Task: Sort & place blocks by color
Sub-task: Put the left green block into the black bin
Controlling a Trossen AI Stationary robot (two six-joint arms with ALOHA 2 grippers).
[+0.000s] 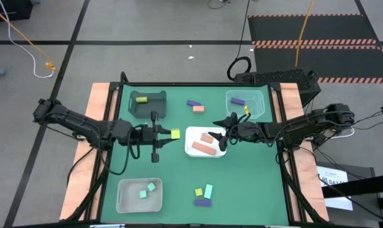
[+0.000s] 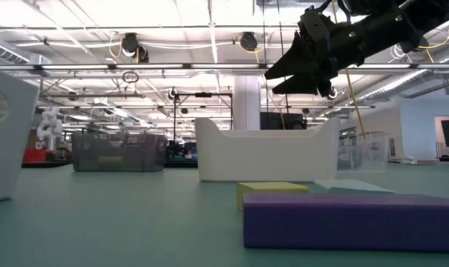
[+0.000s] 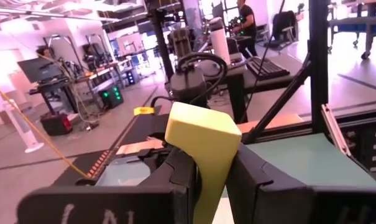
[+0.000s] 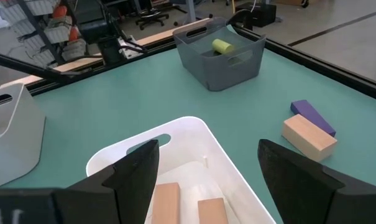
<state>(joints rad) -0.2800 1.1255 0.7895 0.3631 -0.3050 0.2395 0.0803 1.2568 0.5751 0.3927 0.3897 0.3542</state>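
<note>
The left arm reaches in from the table's left edge, its forearm lying nearly level above the green mat. The left gripper (image 1: 168, 134) sits between the dark grey plastic tray (image 1: 148, 104) and the white plastic tray (image 1: 205, 142), and its fingers are clamped on a pale yellow block (image 3: 203, 142). In the left wrist view that block stands upright between the two dark fingers, smooth-faced with rounded edges, its top sticking up above them.

A second yellow piece (image 1: 141, 99) lies inside the dark grey tray. The pale tray (image 1: 138, 195) at the near left corner holds two mint green blocks (image 1: 147, 190).

Beyond the white tray, a purple bar (image 1: 193, 102) and a salmon-pink block (image 1: 199, 109) lie just beside each other on the mat. Two salmon-pink bars (image 1: 206, 143) rest in the white tray.

Near the front edge a yellow cube (image 1: 199, 192), a mint green bar (image 1: 208, 190) and a purple bar in front (image 1: 202, 202) cluster together.

The right arm stretches in from the right edge, and the right gripper (image 1: 224, 134) hovers above the white tray's right end with its fingers spread wide and empty. The clear tray (image 1: 245, 104) at the far right holds a purple block (image 1: 238, 100).
</note>
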